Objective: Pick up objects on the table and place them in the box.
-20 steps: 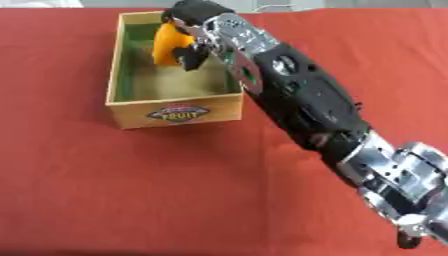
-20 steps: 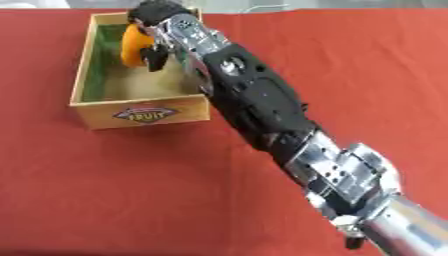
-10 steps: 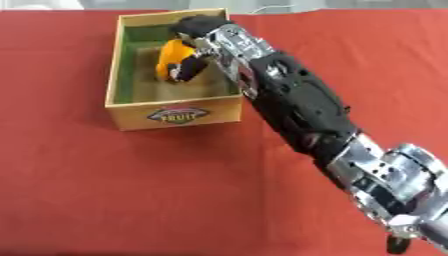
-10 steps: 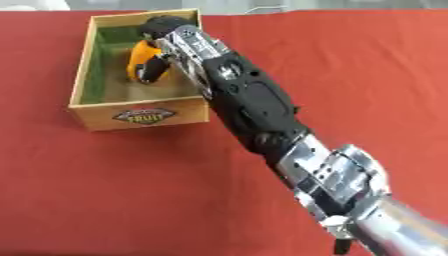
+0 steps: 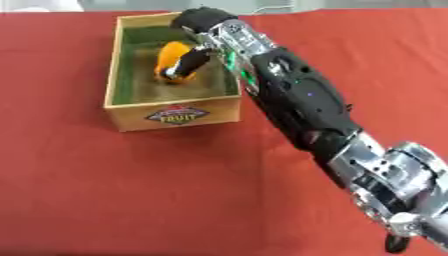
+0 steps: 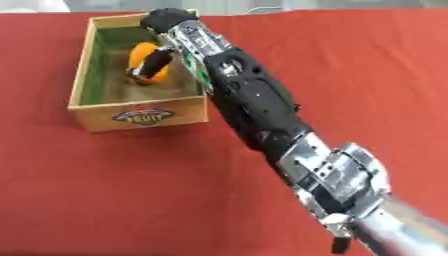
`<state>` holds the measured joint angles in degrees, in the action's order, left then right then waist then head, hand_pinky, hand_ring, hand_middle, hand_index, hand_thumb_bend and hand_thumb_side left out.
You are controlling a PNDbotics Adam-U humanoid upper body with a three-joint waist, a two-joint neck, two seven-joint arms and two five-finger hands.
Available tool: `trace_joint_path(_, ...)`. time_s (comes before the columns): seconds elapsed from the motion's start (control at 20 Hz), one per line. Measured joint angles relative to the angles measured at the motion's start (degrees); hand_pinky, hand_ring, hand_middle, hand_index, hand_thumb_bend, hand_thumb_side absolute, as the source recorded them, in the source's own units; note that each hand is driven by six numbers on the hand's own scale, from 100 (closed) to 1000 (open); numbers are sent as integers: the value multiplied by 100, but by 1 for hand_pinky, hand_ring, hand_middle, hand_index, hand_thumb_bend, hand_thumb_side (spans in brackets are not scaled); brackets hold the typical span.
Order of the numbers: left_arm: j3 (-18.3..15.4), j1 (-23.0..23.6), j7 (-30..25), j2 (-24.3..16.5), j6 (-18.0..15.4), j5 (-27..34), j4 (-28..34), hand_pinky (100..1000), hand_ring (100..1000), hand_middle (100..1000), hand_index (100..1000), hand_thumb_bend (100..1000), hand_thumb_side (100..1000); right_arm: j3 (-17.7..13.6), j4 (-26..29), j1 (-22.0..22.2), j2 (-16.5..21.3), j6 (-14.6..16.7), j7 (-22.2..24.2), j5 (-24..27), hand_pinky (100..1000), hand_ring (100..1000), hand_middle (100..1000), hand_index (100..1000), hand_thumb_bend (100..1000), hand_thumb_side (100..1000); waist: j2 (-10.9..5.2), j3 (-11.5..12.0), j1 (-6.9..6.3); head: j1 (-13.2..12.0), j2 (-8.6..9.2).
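The right hand [image 5: 203,30] is reaching into the box [image 5: 111,90], fingers [image 5: 187,62] open at the orange object [image 5: 171,57] near twelve o'clock. It should be drawing away low, over the floor of the box, then lifting clear of the walls.

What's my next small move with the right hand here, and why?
Probably draw the open fingers away. The right hand reaches over the box rim, and the orange object already sits low inside, at or near the green floor. Then lift straight up to avoid the box wall.
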<state>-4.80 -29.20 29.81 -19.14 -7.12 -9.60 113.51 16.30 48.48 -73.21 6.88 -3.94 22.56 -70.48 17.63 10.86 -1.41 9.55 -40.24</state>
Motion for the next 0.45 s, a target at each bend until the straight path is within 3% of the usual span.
trace_joint_path(0.3, -3, 50, 7, 0, 4, -5, 0, 574, 604, 662, 806, 127, 904, 41, 770, -45, 480, 201, -379, 427, 798, 873, 819, 1000, 110, 578, -51, -75, -28, -86, -46)
trace_joint_path(0.45, -4, 78, 22, 0, 6, -9, 0, 574, 605, 662, 806, 127, 903, 38, 1185, -29, 795, 290, -624, 669, 789, 855, 787, 1000, 100, 566, -69, -122, -38, -148, -50)
